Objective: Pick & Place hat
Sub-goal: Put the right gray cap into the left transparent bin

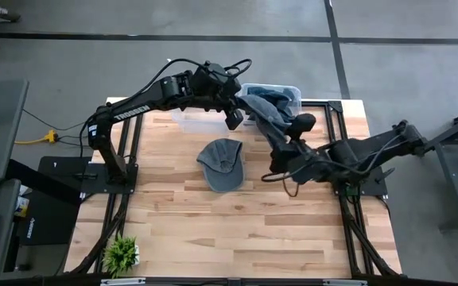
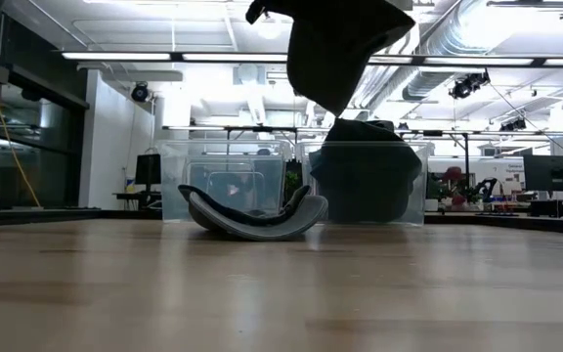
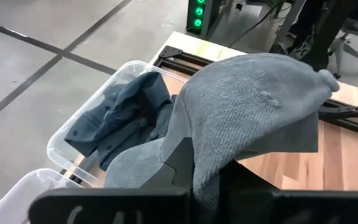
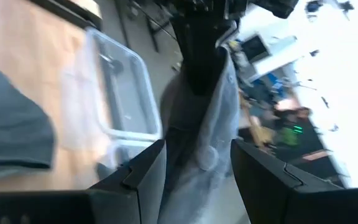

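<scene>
A grey hat (image 1: 265, 116) hangs in the air at the table's far side, in front of the clear bin (image 1: 291, 90); my left gripper (image 1: 235, 119) is shut on it. In the low view the hat (image 2: 336, 49) is a dark shape well above the tabletop. My right gripper (image 4: 199, 163) is open, one finger on either side of the hat's lower part (image 4: 205, 134); whether they touch it I cannot tell. A second grey hat (image 1: 221, 164) lies on the table's middle, resting on its brim and rim (image 2: 252, 213). My left gripper pinches the hat's far left end between its two shut fingers, coming from the table's left and slanting down. The hat's crown (image 3: 253, 106) bulges out beyond the fingers, and the rest hangs below them, clear of the table.
The far bin (image 3: 67, 144) holds several folded blue-grey hats (image 3: 126, 109). A second clear bin (image 1: 193, 121) stands to its left under the left arm. A small green plant (image 1: 122, 254) sits at the near left corner. The near half of the table is bare wood.
</scene>
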{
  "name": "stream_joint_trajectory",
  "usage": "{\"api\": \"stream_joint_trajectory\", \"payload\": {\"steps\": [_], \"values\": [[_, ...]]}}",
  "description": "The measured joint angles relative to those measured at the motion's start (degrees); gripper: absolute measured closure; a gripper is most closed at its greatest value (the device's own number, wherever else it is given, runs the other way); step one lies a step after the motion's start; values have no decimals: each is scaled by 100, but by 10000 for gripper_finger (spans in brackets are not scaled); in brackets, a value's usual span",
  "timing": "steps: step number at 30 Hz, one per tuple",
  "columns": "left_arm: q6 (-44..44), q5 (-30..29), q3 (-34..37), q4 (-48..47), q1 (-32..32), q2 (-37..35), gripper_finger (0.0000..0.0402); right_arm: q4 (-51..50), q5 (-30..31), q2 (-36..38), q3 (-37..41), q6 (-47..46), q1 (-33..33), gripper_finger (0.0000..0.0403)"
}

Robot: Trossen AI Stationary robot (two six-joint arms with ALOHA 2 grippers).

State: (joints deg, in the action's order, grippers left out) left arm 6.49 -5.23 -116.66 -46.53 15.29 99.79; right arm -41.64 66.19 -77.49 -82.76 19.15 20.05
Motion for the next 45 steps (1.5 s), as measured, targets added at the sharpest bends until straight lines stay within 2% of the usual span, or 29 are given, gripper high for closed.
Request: {"api": "stream_joint_trajectory", "payload": {"steps": [4, 9, 15, 18, 21, 26, 31, 35, 40, 45], "values": [[-25, -15, 0, -8, 0, 0, 398, -1, 531, -247, 0, 36, -76, 228], [-59, -16, 0, -60, 0, 0, 398, 88, 684, -363, 0, -85, -275, 210], [-188, -49, 0, -159, 0, 0, 398, 342, 464, -359, 0, -348, -597, 142], [-230, -51, 0, -100, 5, 2, 398, 344, -244, -359, 0, -701, -896, 114], [-238, -51, 0, -114, 4, 0, 398, 308, -727, -359, 0, -870, -1180, 104], [-261, -129, 0, -242, 4, 2, 398, 314, -665, -356, 0, -882, -1498, 109], [-327, -331, 0, -372, 7, 2, 398, 314, -653, -356, 0, -768, -1680, 137], [-328, -385, 0, -472, 4, 2, 398, 328, -862, -356, 0, -553, -1709, 180], [-433, -559, 2, -509, 4, 1, 398, 526, -1504, -339, 0, -477, -1719, 254], [-492, -625, -2, -703, 4, -229, 398, 974, -1742, -335, 0, 125, -1844, 351]]}}
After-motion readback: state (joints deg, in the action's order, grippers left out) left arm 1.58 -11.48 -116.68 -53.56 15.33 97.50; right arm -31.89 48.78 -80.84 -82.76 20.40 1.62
